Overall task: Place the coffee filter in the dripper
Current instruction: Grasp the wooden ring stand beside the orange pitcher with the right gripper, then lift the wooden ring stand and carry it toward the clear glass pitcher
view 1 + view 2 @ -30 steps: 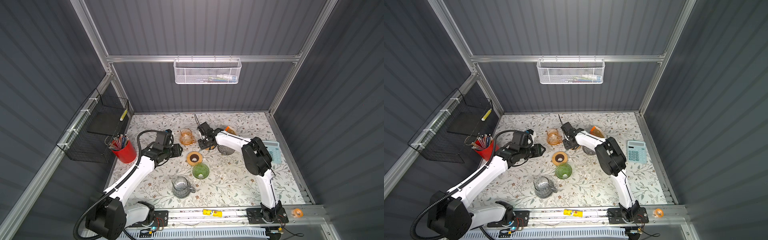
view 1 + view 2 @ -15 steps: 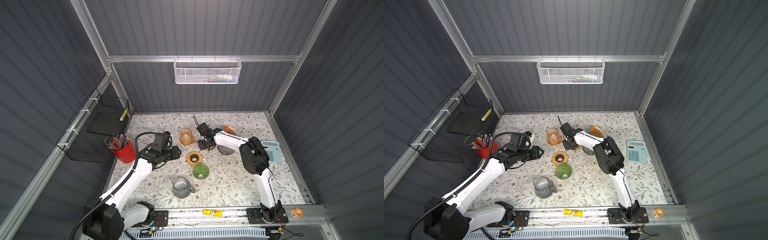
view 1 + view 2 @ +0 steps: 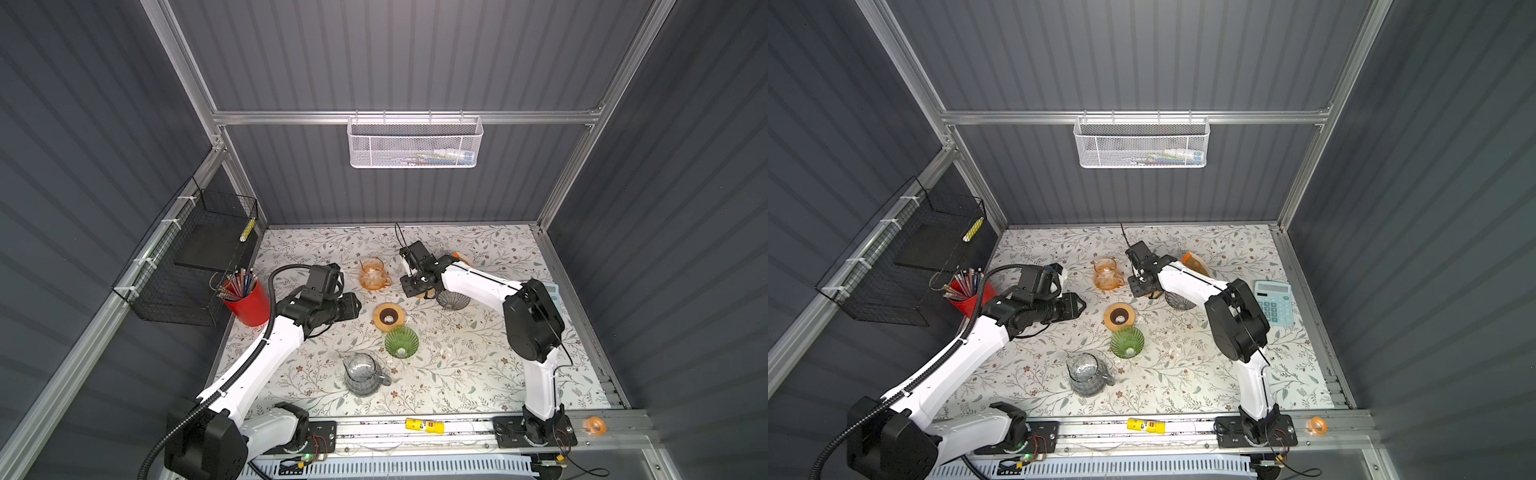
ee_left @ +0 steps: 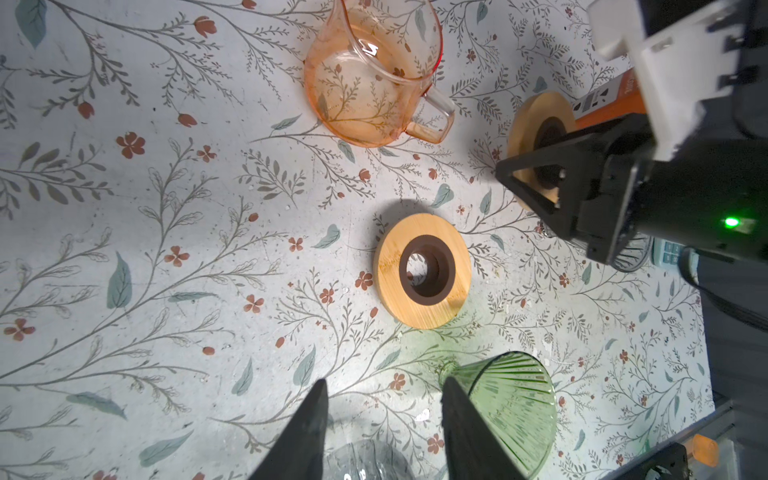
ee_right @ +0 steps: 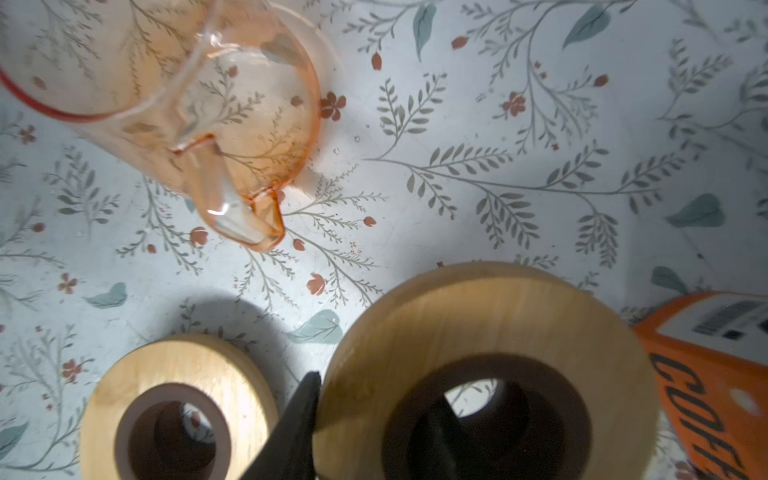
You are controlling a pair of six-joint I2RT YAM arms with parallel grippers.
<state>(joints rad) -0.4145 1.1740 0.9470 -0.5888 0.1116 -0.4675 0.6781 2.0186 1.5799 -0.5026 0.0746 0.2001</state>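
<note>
The desk (image 3: 478, 374) is off-white with grey-green sprigs and red flowers. The pitcher (image 3: 373, 274) is clear orange, the ribbed dripper (image 3: 401, 338) green. The wooden ring (image 3: 378, 320) and second wooden ring (image 5: 478, 324) are tan with brown cores. The packet (image 5: 715, 386) is orange, lettered black.

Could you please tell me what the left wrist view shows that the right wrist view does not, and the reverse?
Only the left wrist view: the green dripper, the clear jug, the open left gripper, and the right gripper seen from outside. Only the right wrist view: its fingers straddling the rim of the gripped wooden ring, one inside the hole. Both: the orange jug, the orange packet, that ring and the other wooden ring, lying flat.
</note>
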